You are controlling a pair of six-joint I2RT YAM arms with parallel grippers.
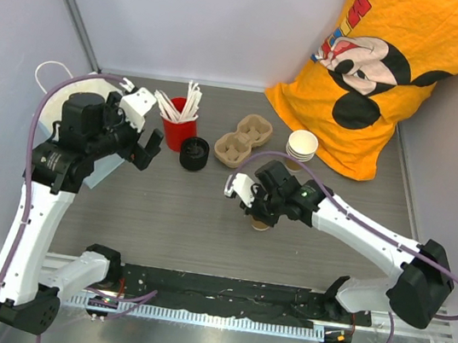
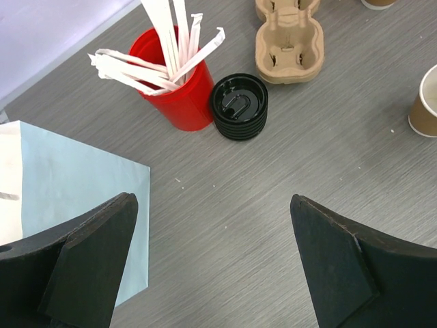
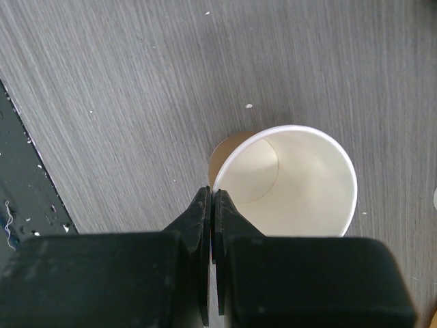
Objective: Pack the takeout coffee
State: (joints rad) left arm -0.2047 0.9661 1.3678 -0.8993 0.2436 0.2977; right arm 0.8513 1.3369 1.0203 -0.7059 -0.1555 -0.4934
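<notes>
A stack of round black plastic lids (image 1: pixel 194 152) stood just right of the red plastic cup of white sticks (image 1: pixel 179 127). The brown pulp carrier tray (image 1: pixel 242 139) lay farther right, and the small brown kraft paper cup (image 3: pixel 283 181) stood nearer the arms.

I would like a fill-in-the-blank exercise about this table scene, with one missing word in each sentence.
The black lids stand beside the ___ cup of white sticks. The right hand pinches the rim of the paper cup, which has no ___ on it. The left hand is wide ___ and holds nothing.
Missing words: red; lid; open.
</notes>
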